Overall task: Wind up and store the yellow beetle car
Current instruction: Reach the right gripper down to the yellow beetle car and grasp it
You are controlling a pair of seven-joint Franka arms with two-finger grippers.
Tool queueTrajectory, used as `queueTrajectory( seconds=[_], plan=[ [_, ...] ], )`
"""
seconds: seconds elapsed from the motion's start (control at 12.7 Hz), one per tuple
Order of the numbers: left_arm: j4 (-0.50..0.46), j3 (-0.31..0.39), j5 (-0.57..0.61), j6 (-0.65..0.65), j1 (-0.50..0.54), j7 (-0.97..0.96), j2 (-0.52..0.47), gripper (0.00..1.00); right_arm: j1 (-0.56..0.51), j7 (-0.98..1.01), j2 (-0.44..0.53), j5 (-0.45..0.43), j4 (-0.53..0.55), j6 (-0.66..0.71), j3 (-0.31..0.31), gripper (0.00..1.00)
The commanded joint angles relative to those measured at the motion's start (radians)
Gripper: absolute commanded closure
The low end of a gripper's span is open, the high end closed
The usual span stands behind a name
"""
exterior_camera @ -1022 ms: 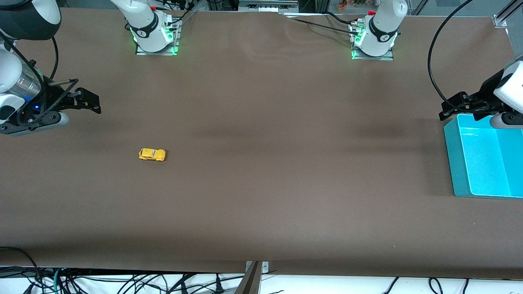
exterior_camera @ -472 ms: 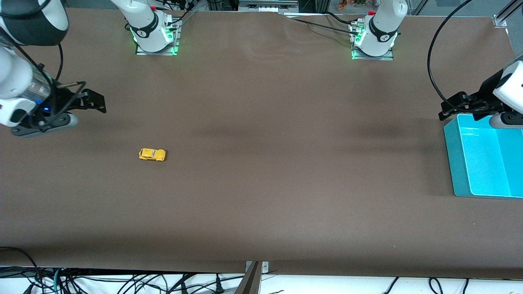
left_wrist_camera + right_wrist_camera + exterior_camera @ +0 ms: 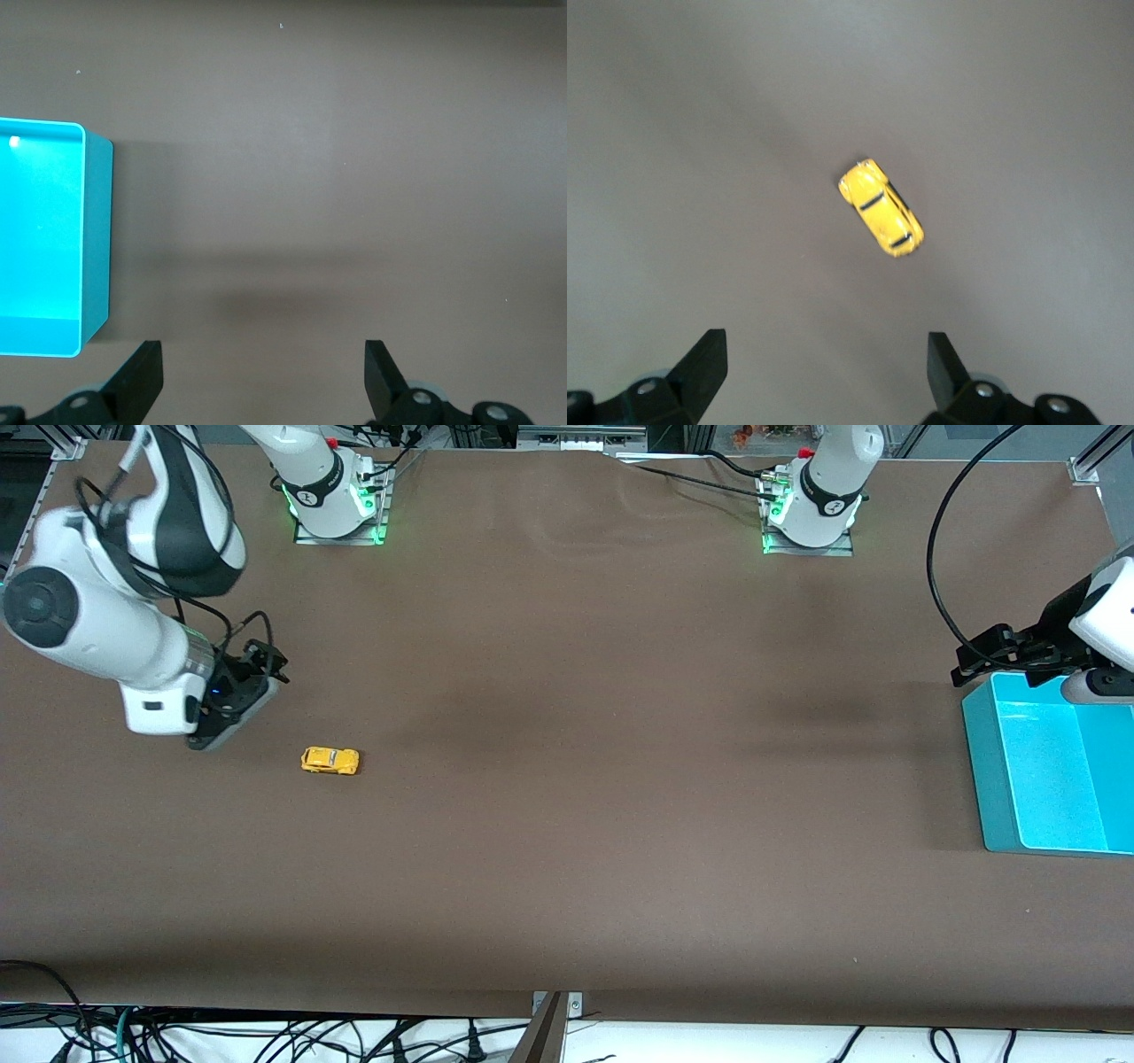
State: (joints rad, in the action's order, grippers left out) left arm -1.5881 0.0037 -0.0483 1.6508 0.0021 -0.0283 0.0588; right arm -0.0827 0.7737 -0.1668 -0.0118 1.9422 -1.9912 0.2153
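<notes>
Front view shows the yellow beetle car (image 3: pixel 330 760) sitting on its wheels on the brown surface (image 3: pixel 567 779), toward the right arm's end, well apart from the teal bin (image 3: pixel 974 771) that stands at the left arm's end. The right claw (image 3: pixel 257 664) hangs in the air over bare surface close to the car, on the side toward the robots' bases, and touches nothing. In the right wrist view the car (image 3: pixel 881 207) lies at a slant ahead of the right claw (image 3: pixel 824 372), whose two dark fingers (image 3: pixel 704 363) are spread wide with only bare surface between them. The left claw (image 3: pixel 979 660) hovers at the rim of the teal bin on the side toward the bases; its arm waits there. In the left wrist view the left claw (image 3: pixel 264 376) also stands wide apart and holds nothing, with the bin (image 3: pixel 97 239) just beside one finger and its inside bare.
</notes>
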Motion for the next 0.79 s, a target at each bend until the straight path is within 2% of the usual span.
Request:
queueTrajectory(
  seconds=[0.0, 0.24, 0.39, 0.71],
  plan=[
    [0.030, -0.005, -0.007, -0.019, 0.007, -0.004, 0.012, 0.00, -0.006, 0.248, -0.035, -0.007, 0.099, -0.189, 0.019, 0.00],
    [0.030, -0.005, -0.007, -0.019, 0.007, -0.004, 0.012, 0.00, -0.006, 0.497, -0.082, -0.007, 0.196, -0.418, 0.026, 0.00],
    [0.030, -0.005, -0.007, -0.019, 0.007, -0.004, 0.012, 0.00, -0.009, 0.608, -0.135, -0.005, 0.195, -0.477, 0.026, 0.00],
    [0.030, -0.005, -0.007, -0.019, 0.007, -0.004, 0.012, 0.00, -0.048, 0.709, -0.246, -0.004, 0.196, -0.595, 0.026, 0.00]
  ],
)
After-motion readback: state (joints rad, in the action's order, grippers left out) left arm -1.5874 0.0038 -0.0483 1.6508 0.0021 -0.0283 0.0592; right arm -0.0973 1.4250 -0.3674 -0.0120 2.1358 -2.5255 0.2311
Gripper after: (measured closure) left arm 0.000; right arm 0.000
